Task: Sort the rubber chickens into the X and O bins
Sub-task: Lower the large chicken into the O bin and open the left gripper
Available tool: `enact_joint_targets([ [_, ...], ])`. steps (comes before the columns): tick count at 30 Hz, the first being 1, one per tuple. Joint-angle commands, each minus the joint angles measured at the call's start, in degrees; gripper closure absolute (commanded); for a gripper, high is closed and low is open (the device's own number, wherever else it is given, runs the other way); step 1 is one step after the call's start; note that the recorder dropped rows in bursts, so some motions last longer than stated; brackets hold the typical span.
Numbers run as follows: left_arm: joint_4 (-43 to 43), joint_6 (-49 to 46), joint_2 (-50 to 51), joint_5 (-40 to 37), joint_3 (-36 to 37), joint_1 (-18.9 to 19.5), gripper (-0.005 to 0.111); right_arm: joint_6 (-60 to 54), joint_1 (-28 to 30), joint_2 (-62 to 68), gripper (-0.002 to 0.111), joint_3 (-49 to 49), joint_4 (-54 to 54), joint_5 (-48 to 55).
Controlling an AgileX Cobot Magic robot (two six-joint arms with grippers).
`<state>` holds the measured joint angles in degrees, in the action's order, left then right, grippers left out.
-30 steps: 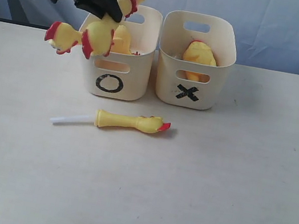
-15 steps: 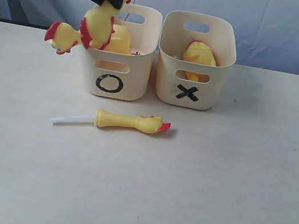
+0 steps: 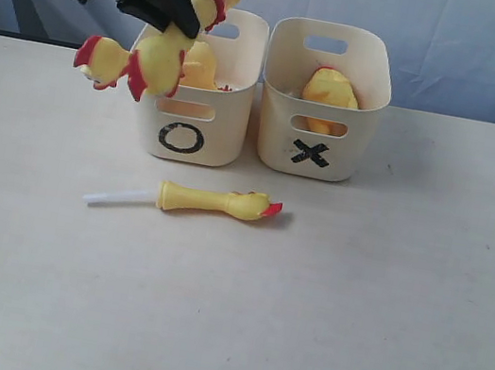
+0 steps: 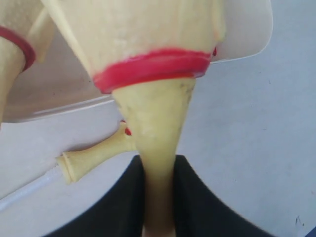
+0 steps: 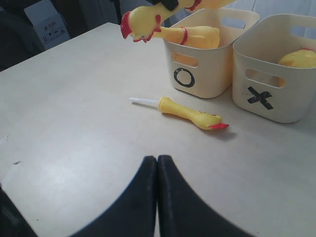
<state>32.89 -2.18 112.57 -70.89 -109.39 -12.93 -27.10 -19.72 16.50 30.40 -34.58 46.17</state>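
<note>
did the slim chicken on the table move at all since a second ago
No. The slim chicken lies in the same spot in front of the O bin, pointing the same way.

The held chicken [image 3: 160,55] and the left pincer [image 3: 177,12] both run off the top edge. Another chicken [image 3: 206,67] is mostly hidden behind the held one and the O bin [image 3: 223,133] wall. The X bin [image 3: 349,155] wall hides the lower half of a third chicken [image 3: 330,89]. Up close, the held chicken looks blurry.
</note>
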Motion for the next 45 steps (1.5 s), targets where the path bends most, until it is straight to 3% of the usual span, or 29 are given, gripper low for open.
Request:
enact_joint_targets([
  [1,-0.53,-0.57,-1.64,0.93,0.56,-0.24,0.107,-0.08,0.29,-0.34,0.109,-0.37,-0.05,-0.31],
  [24,0.07,-1.79,0.97,0.93,2.59,-0.24,0.106,-0.08,0.29,-0.34,0.109,-0.37,-0.05,-0.31],
  [34,1.97,-1.82,2.06,0.93,2.59,0.38,0.076,-0.08,0.29,-0.34,0.109,-0.37,-0.05,-0.31],
  [45,5.19,-1.47,2.06,0.93,0.72,0.87,0.058,-0.08,0.29,-0.34,0.109,-0.37,-0.05,-0.31],
])
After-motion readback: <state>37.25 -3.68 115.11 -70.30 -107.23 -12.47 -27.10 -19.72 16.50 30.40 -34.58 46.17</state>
